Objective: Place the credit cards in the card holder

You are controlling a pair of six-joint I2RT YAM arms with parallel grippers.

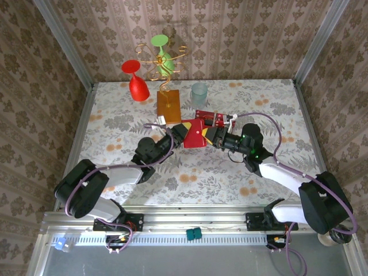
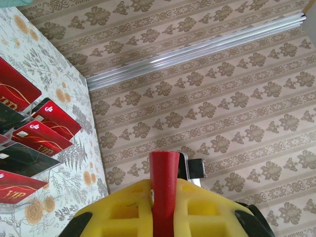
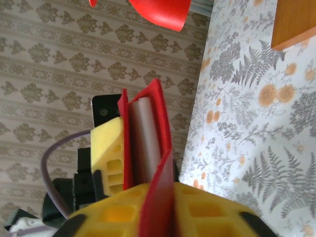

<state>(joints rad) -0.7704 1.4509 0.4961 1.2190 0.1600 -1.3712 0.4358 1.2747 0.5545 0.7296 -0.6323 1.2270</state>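
Note:
The red card holder (image 1: 194, 135) hangs above the middle of the table between both arms. My left gripper (image 1: 183, 133) is shut on one side of it; in the left wrist view its yellow fingers (image 2: 123, 210) clamp a red edge of the card holder (image 2: 164, 168). My right gripper (image 1: 211, 136) is shut on the other flap (image 3: 161, 163). The card holder (image 3: 159, 101) stands spread open, its pale clear pocket (image 3: 145, 138) showing. Several red credit cards (image 1: 211, 118) lie in a clear tray just behind; the same credit cards (image 2: 47, 129) show at the left of the left wrist view.
An orange wooden block (image 1: 169, 105) carrying a gold wire stand sits behind the left gripper. A red glass (image 1: 137, 84), a green glass (image 1: 163, 53) and a clear cup (image 1: 199, 90) stand at the back. The flowered table (image 1: 115, 132) is walled by patterned panels.

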